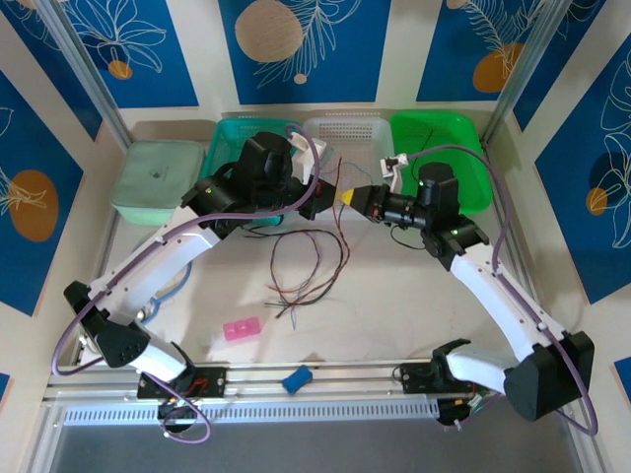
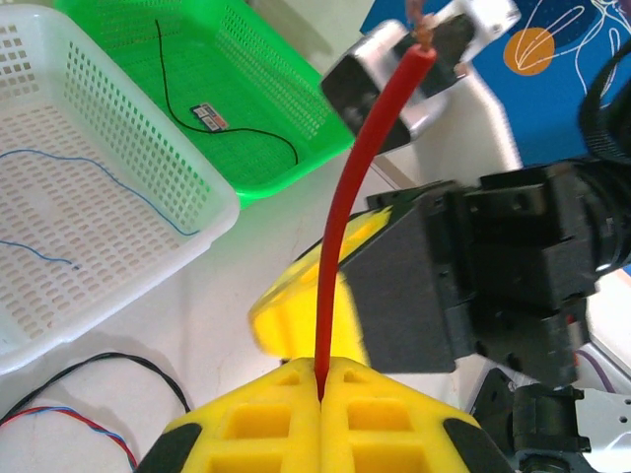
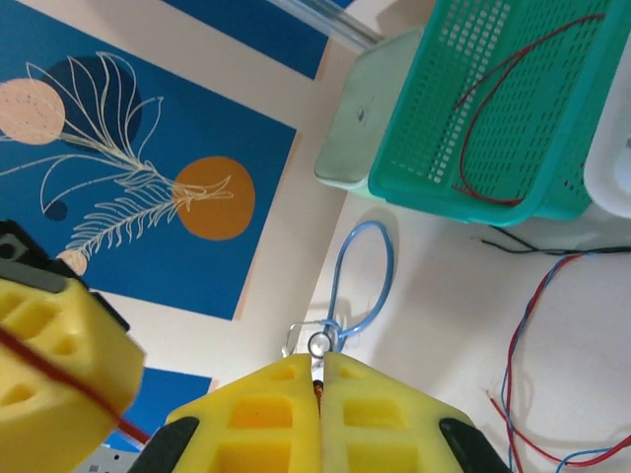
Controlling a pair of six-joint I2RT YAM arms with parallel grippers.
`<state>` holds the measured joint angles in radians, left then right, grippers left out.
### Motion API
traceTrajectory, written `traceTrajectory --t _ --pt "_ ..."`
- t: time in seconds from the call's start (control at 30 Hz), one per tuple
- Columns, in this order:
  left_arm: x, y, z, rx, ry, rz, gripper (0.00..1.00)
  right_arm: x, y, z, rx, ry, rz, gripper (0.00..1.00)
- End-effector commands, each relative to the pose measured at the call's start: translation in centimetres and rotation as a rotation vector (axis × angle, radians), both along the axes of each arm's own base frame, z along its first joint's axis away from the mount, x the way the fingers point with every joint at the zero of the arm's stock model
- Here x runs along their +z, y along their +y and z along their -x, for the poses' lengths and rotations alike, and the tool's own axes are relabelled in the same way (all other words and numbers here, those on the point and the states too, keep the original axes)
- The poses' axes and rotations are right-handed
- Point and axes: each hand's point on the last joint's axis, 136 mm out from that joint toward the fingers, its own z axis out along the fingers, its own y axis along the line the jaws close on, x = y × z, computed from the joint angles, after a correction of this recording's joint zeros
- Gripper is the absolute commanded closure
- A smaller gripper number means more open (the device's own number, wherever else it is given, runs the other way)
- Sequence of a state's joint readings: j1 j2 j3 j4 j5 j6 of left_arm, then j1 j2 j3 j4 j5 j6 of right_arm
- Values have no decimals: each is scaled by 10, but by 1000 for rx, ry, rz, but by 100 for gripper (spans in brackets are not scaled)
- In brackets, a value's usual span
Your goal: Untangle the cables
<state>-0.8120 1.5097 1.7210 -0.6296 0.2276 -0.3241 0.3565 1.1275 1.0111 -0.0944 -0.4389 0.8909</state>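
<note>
- The bench [image 1: 414,315] is carrying three baskets along its far edge: a teal basket [image 1: 225,138], a white basket [image 1: 345,123] and a green basket [image 1: 463,128]. A pale green lidded box [image 1: 158,177] is sitting to the left of them.
- The left arm [image 1: 168,246] and the right arm [image 1: 493,286] are reaching inward and meeting just in front of the white basket.
- The left tool [image 2: 322,367] is clamping its yellow fingers together on a red cable [image 2: 345,217]. The cable is rising out of the seam and curving up past the right tool's yellow finger.
- The right tool [image 3: 321,367] is pressing its fingers tight together, with a sliver of red showing in the seam. The left tool's finger is sitting just beside it, with a thin red line crossing it.
- The loose cables [image 1: 306,271] are lying in red, black and blue loops on the bench, below the two tools and on their near side.
- A second red cable [image 3: 493,128] is curling inside the teal basket, a black cable [image 2: 227,123] is lying in the green basket, and a blue cable [image 2: 99,177] is trailing across the white basket.
- A light blue tube loop [image 3: 360,281] is resting on the bench near the lidded box.
- A pink piece [image 1: 242,329] and a blue piece [image 1: 296,377] are lying near the front edge, well apart from both tools.
</note>
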Motion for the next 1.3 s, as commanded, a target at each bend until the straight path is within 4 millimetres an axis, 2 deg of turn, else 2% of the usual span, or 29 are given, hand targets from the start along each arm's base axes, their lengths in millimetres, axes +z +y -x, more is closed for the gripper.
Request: traceTrajectory --t 0.0,0.13,0.3,0.57,0.73,0.97,1.1,1.27 --pt "14 5 -1 20 -15 14 100 25 -18 0 -74 -64 22 100" --pt "16 4 0 23 -6 32 100 47 -43 0 -161 -129 39 100" --pt "12 9 2 29 1 10 100 88 -88 4 -311 -259 66 100" --pt "14 35 -4 91 -8 -10 100 137 -154 16 -555 -371 108 100" --pt "12 69 -14 175 0 -25 100 156 -176 23 -654 -428 127 100" --pt "8 135 -25 333 26 -31 100 171 -202 30 -780 -471 143 100" --pt "5 173 -26 431 33 -28 100 174 -219 32 -866 -473 156 100" --pt "5 219 -23 565 23 -53 100 168 -248 39 -1030 -423 160 100"
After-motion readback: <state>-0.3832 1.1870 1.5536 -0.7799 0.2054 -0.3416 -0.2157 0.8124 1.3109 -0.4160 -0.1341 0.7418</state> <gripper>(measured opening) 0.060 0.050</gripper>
